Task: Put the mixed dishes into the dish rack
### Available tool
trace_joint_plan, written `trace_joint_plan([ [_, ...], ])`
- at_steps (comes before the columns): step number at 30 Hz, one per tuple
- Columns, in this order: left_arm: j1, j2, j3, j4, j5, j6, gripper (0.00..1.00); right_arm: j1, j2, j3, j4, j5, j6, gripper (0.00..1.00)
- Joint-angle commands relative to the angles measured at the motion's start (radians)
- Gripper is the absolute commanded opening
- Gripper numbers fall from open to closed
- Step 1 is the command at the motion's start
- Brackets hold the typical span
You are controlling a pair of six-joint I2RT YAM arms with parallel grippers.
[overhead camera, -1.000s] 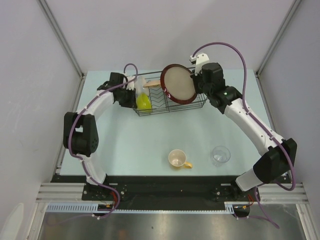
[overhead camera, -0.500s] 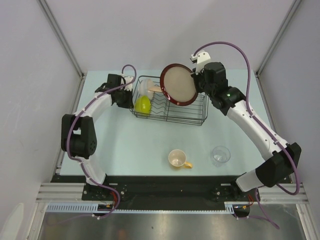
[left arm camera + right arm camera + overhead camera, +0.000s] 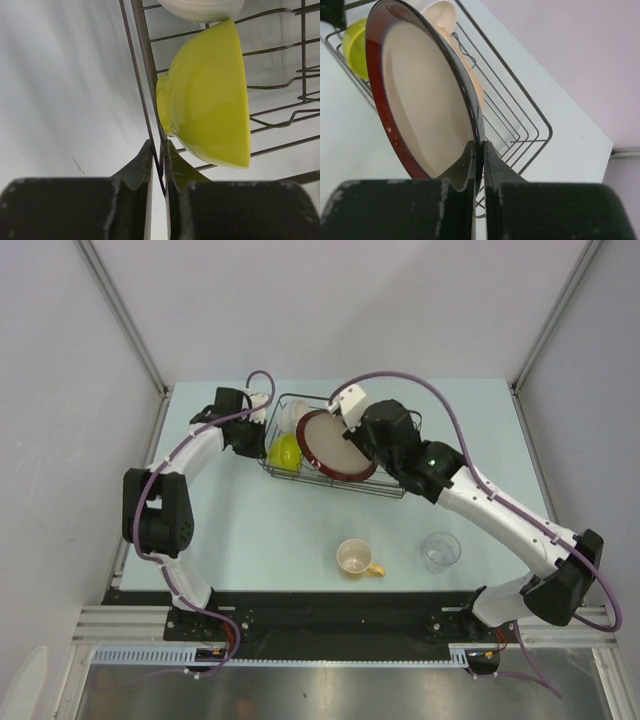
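The left tool (image 3: pixel 159 150) is closed on a wire of the rack's (image 3: pixel 385 483) left wall, probably to steady the basket while it is loaded. Just inside that wall the green bowl (image 3: pixel 210 95) stands on edge, with the white bowl (image 3: pixel 290 418) behind it. The right tool (image 3: pixel 479 148) pinches the red-rimmed plate (image 3: pixel 420 95) by its rim. It holds the plate tilted, edge down, over the rack's middle, seemingly to slip it between prongs. Cup (image 3: pixel 355 558) and glass (image 3: pixel 441 550) wait on the bench (image 3: pixel 250 530), well apart from the rack.

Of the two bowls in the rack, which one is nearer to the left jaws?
The lime-green bowl, right beside the left jaws gripping the dish rack; the white bowl lies beyond it.
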Motion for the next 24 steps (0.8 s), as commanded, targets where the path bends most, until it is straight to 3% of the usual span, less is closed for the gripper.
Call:
trace_joint_plan([
  [1, -0.008, 0.027, 0.005, -0.148, 0.020, 0.095, 0.10, 0.072, -0.046, 0.012, 0.166, 0.184, -0.132, 0.00],
  [10, -0.008, 0.015, -0.013, -0.149, 0.021, 0.100, 0.10, 0.094, 0.006, -0.019, 0.372, 0.324, -0.365, 0.00],
  [24, -0.006, 0.006, -0.019, -0.148, 0.032, 0.109, 0.10, 0.016, 0.105, -0.025, 0.511, 0.280, -0.401, 0.00],
])
